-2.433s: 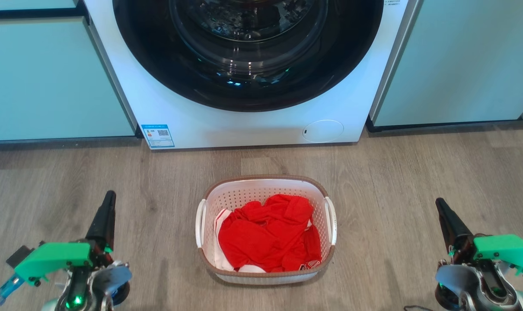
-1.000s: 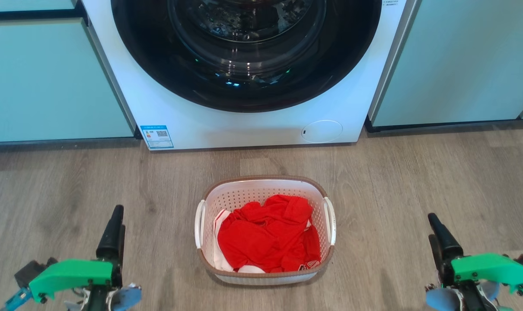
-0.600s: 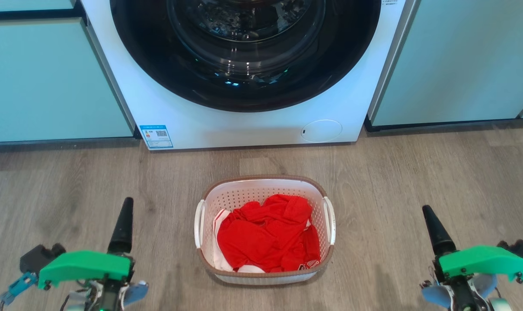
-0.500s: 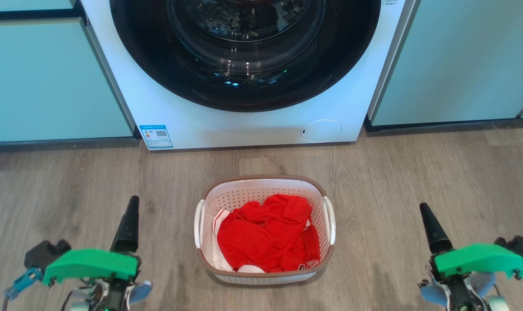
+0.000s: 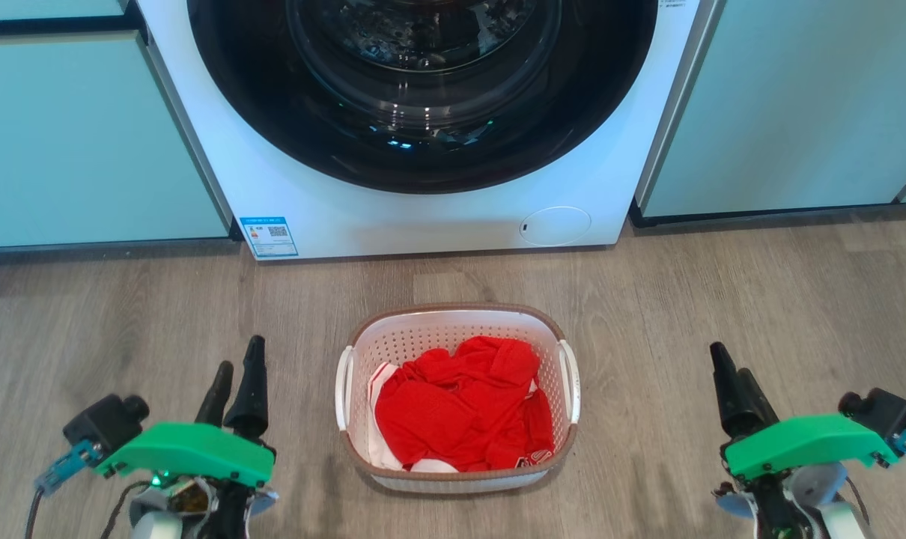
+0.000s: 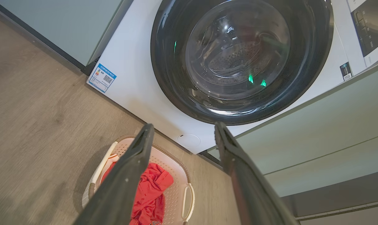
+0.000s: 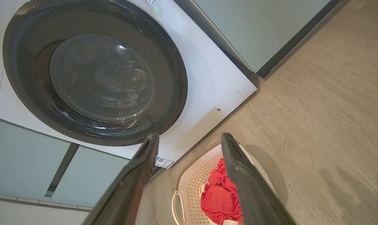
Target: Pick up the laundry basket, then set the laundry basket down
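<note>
The laundry basket (image 5: pixel 423 340), white and perforated with a brown rim, stands on the floor in front of the washing machine and holds red clothes (image 5: pixel 460 412). My left gripper (image 5: pixel 239 355) hovers to the left of it, apart from the left handle (image 5: pixel 342 385), open and with nothing in it. On the other side my right gripper (image 5: pixel 726 361) is farther from the right handle (image 5: pixel 570 382), also open. In the left wrist view the fingers (image 6: pixel 184 125) spread wide above the basket (image 6: pixel 176 193). The right wrist view shows its fingers (image 7: pixel 190 135) apart over the basket (image 7: pixel 192 184).
The white washing machine (image 5: pixel 423 221), with its dark round door (image 5: pixel 423 90), stands just behind the basket. Pale green cabinets (image 5: pixel 86 135) flank the machine, with another cabinet (image 5: pixel 797 112) to its right. A wood-look floor (image 5: pixel 685 299) spreads around the basket.
Both grippers have moved inward toward the basket and rolled, so both fingers of each now show. The basket has stayed in place.
</note>
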You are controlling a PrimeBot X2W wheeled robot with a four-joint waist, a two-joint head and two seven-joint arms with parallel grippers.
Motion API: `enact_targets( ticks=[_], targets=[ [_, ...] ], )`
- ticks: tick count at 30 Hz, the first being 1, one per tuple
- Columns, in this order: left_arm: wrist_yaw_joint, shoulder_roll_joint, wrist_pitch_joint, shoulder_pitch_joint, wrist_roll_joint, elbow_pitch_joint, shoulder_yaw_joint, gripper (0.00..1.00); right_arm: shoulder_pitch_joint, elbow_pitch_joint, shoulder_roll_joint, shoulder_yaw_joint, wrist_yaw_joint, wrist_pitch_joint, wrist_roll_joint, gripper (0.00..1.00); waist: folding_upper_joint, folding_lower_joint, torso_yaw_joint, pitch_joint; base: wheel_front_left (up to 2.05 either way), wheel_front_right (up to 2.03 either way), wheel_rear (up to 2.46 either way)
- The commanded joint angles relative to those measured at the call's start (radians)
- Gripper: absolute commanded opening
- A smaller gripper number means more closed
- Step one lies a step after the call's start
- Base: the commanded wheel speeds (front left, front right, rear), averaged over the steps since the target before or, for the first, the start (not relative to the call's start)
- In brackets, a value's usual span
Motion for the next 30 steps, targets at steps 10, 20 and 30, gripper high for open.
enact_targets(
  ticks=[10, 20, 30],
  targets=[
    [0.049, 0.045, -0.042, -0.046, 0.148, -0.051, -0.039, 1.00, -0.046, -0.035, -0.011, 0.047, 0.004, -0.042, -0.139, 1.00, -0.0001, 0.0000, -0.002, -0.002, 0.00, 0.00, 0.00],
    [0.087, 0.068, -0.072, -0.039, 0.260, -0.050, -0.077, 1.00, -0.044, -0.029, -0.012, 0.075, 0.004, -0.071, -0.255, 1.00, -0.0001, 0.0000, -0.003, -0.007, 0.00, 0.00, 0.00],
    [0.117, 0.080, -0.104, -0.023, 0.384, -0.060, -0.104, 1.00, -0.039, -0.030, -0.013, 0.102, 0.005, -0.103, -0.387, 1.00, -0.0001, 0.0000, -0.007, -0.015, 0.00, 0.00, 0.00]
  ],
)
